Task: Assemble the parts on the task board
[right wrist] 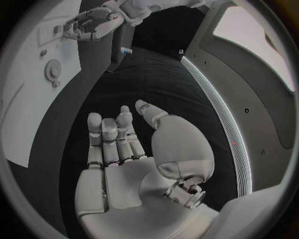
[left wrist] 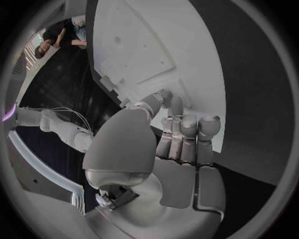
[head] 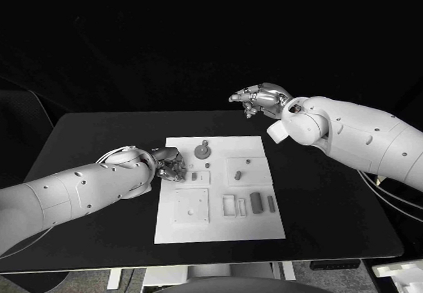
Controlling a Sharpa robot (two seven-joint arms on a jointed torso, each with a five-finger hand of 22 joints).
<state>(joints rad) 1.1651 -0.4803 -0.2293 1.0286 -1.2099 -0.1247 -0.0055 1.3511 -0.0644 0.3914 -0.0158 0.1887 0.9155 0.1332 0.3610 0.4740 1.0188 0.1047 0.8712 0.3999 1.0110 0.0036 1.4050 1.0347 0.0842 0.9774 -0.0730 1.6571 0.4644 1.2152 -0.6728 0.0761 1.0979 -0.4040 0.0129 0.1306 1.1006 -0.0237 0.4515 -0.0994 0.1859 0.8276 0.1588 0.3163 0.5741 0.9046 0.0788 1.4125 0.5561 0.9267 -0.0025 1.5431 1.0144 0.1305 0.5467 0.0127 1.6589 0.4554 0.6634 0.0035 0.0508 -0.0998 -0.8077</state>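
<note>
The white task board (head: 218,221) lies in the middle of the black table, with grey parts on it: a round piece with a tab (head: 204,149), a small piece (head: 238,176) and two upright bars (head: 255,201). My left hand (head: 169,164) is low over the board's left edge, beside a small part (head: 194,176). In the left wrist view its fingers (left wrist: 187,132) lie side by side above the board (left wrist: 143,40), with nothing between them and the thumb. My right hand (head: 259,98) hangs raised beyond the board's far edge, its palm (right wrist: 124,169) bare and its fingers close together.
The board has a square recessed plate (head: 189,205) near its front left and slots (head: 234,205) beside it. Bare black table (head: 330,208) lies to the right of the board. In the right wrist view the left hand (right wrist: 93,22) and the round piece (right wrist: 52,68) also show.
</note>
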